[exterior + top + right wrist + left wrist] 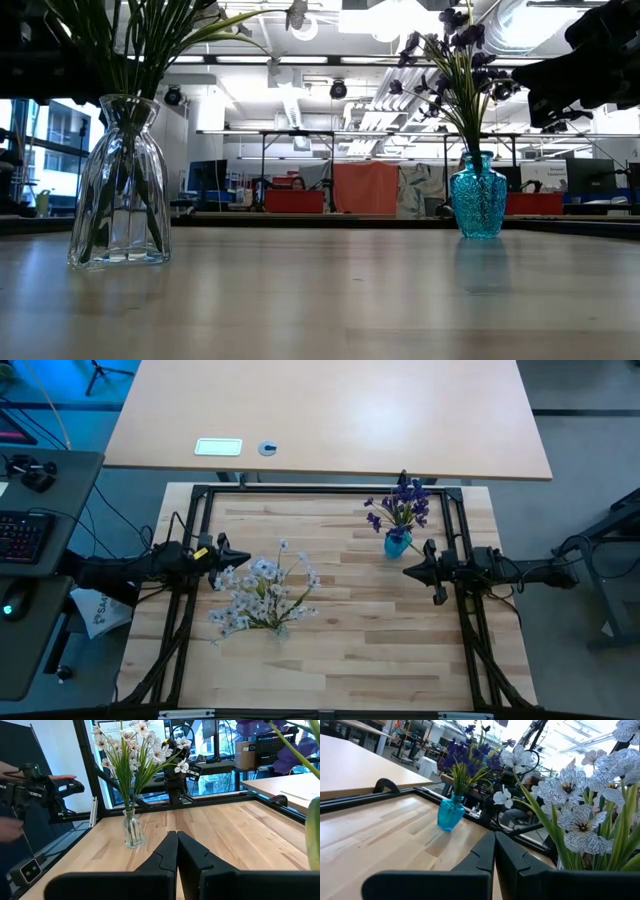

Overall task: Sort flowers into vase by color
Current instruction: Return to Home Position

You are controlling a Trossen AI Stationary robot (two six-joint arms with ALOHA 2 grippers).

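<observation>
Left tool [495, 836] and right tool [177, 834] hang clenched, white flowers [262, 585] filling clear vase [120, 200].

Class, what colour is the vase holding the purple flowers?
The vase is turquoise blue; the low view shows it best.

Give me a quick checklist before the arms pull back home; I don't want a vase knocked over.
1. All white flowers stand in the clear vase: ok.
2. All purple flowers stand in the blue vase: ok.
3. Both vases upright: ok.
4. The left pincer is shut and holds nothing: ok.
5. The right pincer is shut and holds nothing: ok.
6. The left pincer is free of the white blooms: cannot tell; they sit close beside it.
</observation>
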